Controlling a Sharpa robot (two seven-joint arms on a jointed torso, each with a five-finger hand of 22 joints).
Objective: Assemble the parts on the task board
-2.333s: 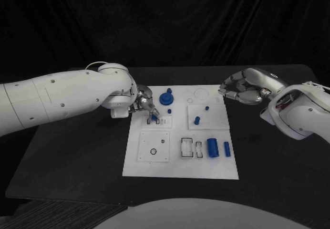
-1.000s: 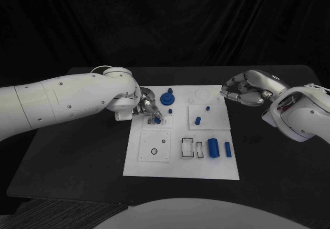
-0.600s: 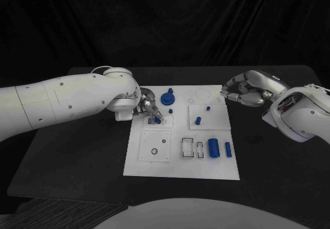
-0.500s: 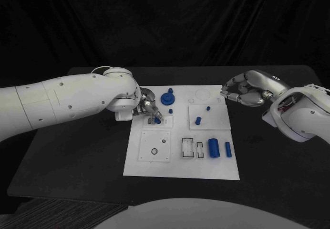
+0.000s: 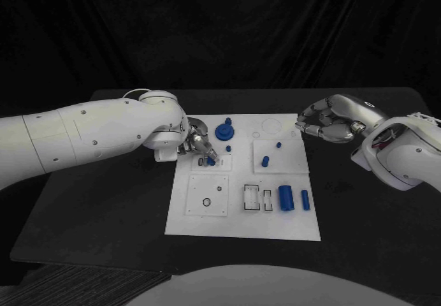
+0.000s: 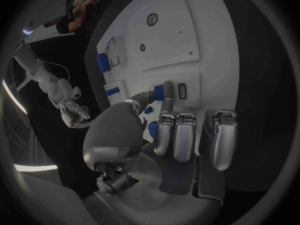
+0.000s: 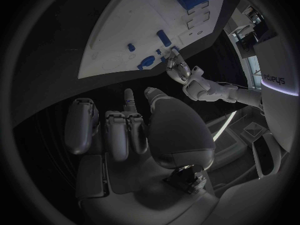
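Note:
The white task board [image 5: 241, 220] lies mid-table. My left hand [image 5: 194, 144] is over its upper left part and pinches a small blue part [image 5: 210, 161] between thumb and a finger, its tip down at the small slotted plate [image 5: 220, 166]. In the left wrist view that part [image 6: 159, 92] sits beside a dark slot [image 6: 182, 90] under my left hand [image 6: 172, 135]. My right hand [image 5: 326, 121] hovers off the board's upper right corner with fingers curled in and nothing held; the right wrist view shows my right hand [image 7: 125, 130] the same way.
On the board are a round blue knob [image 5: 224, 132], two short pegs [image 5: 228, 148] [image 5: 276, 144], an oblong piece [image 5: 264, 160], a thick cylinder [image 5: 284, 196] and a slim one [image 5: 303, 199]. A square plate [image 5: 207, 194] and empty rectangular recesses [image 5: 250, 197] lie lower down.
Since the earliest frame my left hand has moved slightly right and down, bringing the blue part onto the slotted plate. It has held still for the last second. The right hand has barely moved.

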